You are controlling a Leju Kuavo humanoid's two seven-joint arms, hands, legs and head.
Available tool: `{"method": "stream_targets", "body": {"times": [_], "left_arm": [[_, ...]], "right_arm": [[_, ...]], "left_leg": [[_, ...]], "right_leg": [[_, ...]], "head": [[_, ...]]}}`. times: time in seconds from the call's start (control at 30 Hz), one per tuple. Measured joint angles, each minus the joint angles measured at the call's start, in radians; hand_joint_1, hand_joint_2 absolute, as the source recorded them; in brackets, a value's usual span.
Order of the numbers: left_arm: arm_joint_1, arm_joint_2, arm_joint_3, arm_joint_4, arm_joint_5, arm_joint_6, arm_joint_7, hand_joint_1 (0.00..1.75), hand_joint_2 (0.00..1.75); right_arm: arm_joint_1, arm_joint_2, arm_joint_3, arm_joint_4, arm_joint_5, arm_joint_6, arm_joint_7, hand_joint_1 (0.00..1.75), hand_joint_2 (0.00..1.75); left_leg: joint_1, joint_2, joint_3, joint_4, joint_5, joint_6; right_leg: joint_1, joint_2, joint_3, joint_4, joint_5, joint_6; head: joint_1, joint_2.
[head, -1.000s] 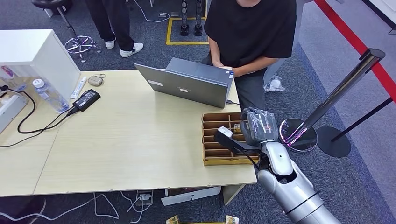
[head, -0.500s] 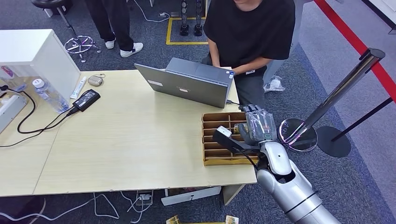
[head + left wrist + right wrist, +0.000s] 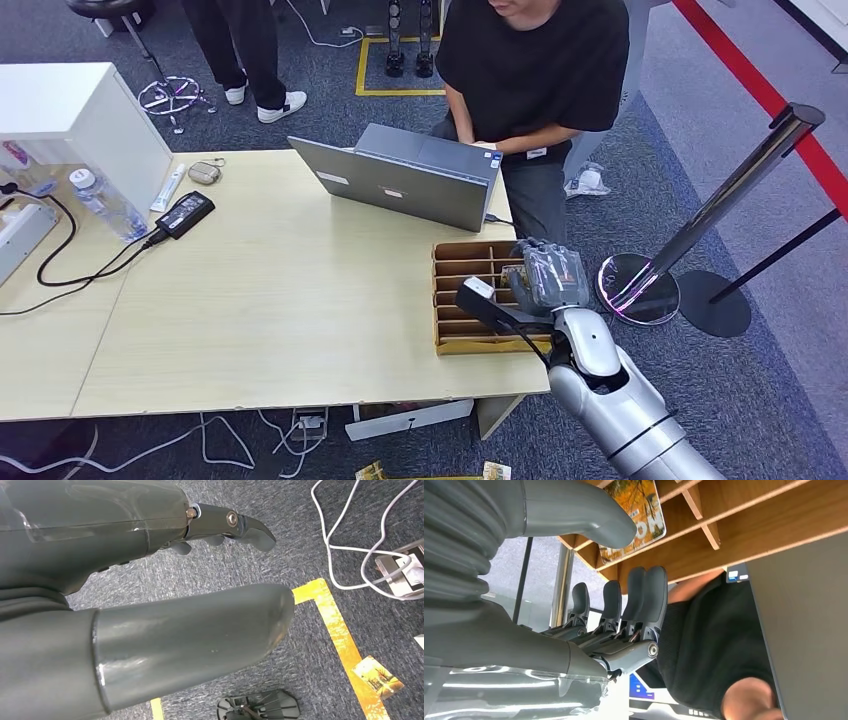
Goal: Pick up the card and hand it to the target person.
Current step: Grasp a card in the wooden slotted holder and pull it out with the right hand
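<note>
Right hand: the right hand (image 3: 548, 277) is held over the far right part of the wooden tray (image 3: 455, 340); its fingers (image 3: 644, 597) are apart from the thumb (image 3: 579, 512), and nothing is gripped.
Tray: a partitioned wooden box is set at the bench (image 3: 270, 300) corner under the hand; several slots are seen.
Card: a card (image 3: 636, 515) with an orange autumn picture is lodged in a tray slot just beside the thumb tip, between thumb and fingers; whether it is touched cannot be told.
Left hand: the left hand (image 3: 150, 580) is seen above grey carpet, with its thumb and fingers apart and nothing held.
Person: a person in a black shirt (image 3: 535, 60) is seated beyond the right hand, behind a grey laptop (image 3: 400, 180) that stands just past the tray.
To the right of the hand: a slanted barrier post (image 3: 740, 180) with a round base is placed on the floor.
Well to the left of the hand: a power brick with cable (image 3: 185, 213), a water bottle (image 3: 100, 200) and a white box (image 3: 75, 115) are found at the bench's other end.
</note>
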Motion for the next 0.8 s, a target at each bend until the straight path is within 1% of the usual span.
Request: {"method": "stream_targets", "body": {"times": [0.17, 0.37, 0.67, 0.8], "left_arm": [[0.000, 0.000, 0.000, 0.000, 0.000, 0.000, 0.000, 0.00, 0.00], [0.000, 0.000, 0.000, 0.000, 0.000, 0.000, 0.000, 0.00, 0.00], [0.000, 0.000, 0.000, 0.000, 0.000, 0.000, 0.001, 0.00, 0.00], [0.000, 0.000, 0.000, 0.000, 0.000, 0.000, 0.001, 0.00, 0.00]], "right_arm": [[0.000, 0.000, 0.003, 0.014, -0.001, 0.008, 0.000, 0.94, 1.75], [0.000, 0.000, 0.011, 0.029, -0.004, 0.012, 0.002, 0.86, 1.75], [-0.004, 0.000, 0.013, 0.040, -0.011, 0.009, 0.009, 0.90, 1.75], [-0.005, 0.000, 0.013, 0.042, -0.011, 0.009, 0.009, 0.95, 1.75]], "left_leg": [[0.000, 0.000, 0.000, 0.000, 0.000, 0.000], [0.000, 0.000, 0.000, 0.000, 0.000, 0.000], [0.000, 0.000, 0.000, 0.000, 0.000, 0.000], [0.000, 0.000, 0.000, 0.000, 0.000, 0.000]], "right_leg": [[0.000, 0.000, 0.000, 0.000, 0.000, 0.000], [0.000, 0.000, 0.000, 0.000, 0.000, 0.000], [0.000, 0.000, 0.000, 0.000, 0.000, 0.000], [0.000, 0.000, 0.000, 0.000, 0.000, 0.000]], "head": [[0.000, 0.000], [0.000, 0.000], [0.000, 0.000], [0.000, 0.000]]}}
